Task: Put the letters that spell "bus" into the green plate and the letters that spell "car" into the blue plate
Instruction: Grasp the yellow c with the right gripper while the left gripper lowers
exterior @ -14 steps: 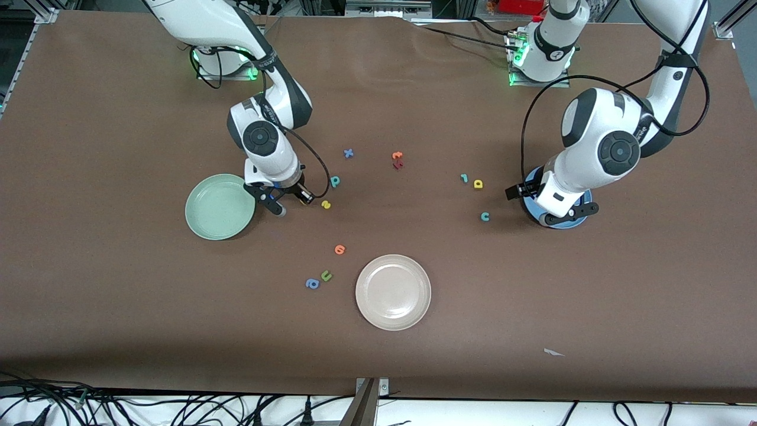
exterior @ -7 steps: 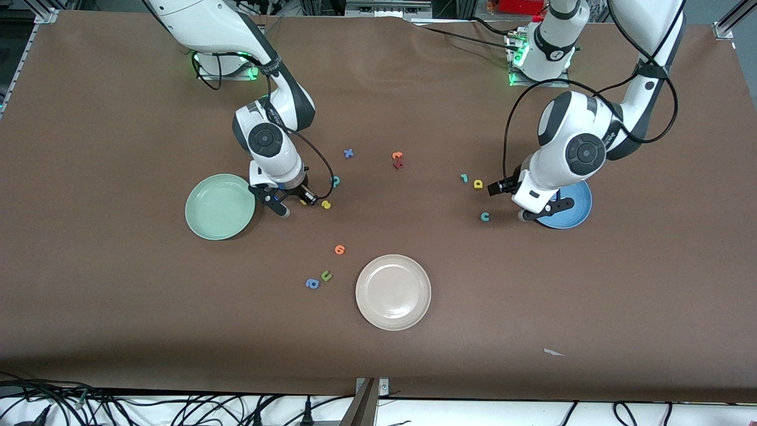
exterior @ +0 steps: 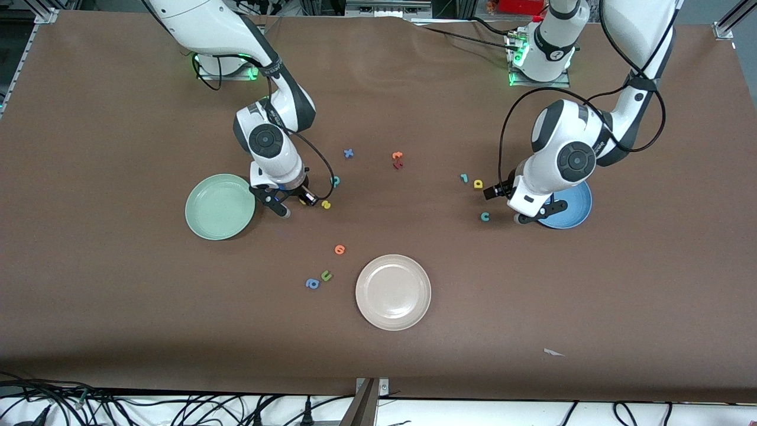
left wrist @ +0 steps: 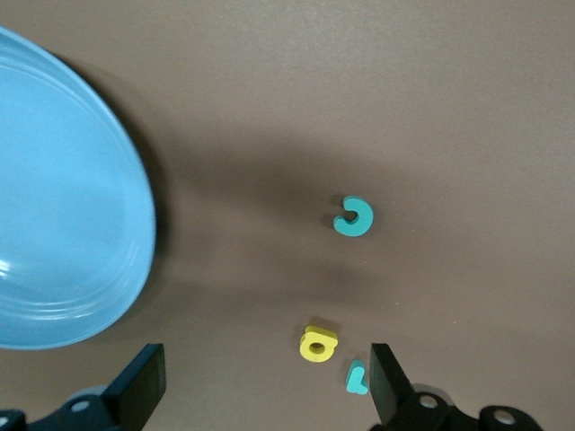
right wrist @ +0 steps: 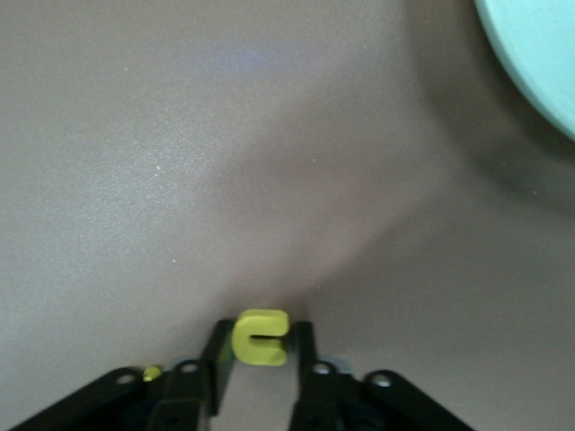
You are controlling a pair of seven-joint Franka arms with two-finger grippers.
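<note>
The tabletop (exterior: 118, 307) is a matt brown sheet, faintly grainy up close. The blue plate (left wrist: 63, 233) has a smooth, slightly glossy finish with soft highlights. The yellow u (right wrist: 260, 338) looks like matt foam between matt black plastic fingers (right wrist: 304, 359).

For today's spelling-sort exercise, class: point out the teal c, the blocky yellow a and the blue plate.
teal c (left wrist: 354, 216), left wrist view, on its curved body.
yellow a (left wrist: 317, 344), left wrist view, on its upper face beside the hole.
blue plate (left wrist: 63, 224), left wrist view, on its bare inner surface.
</note>
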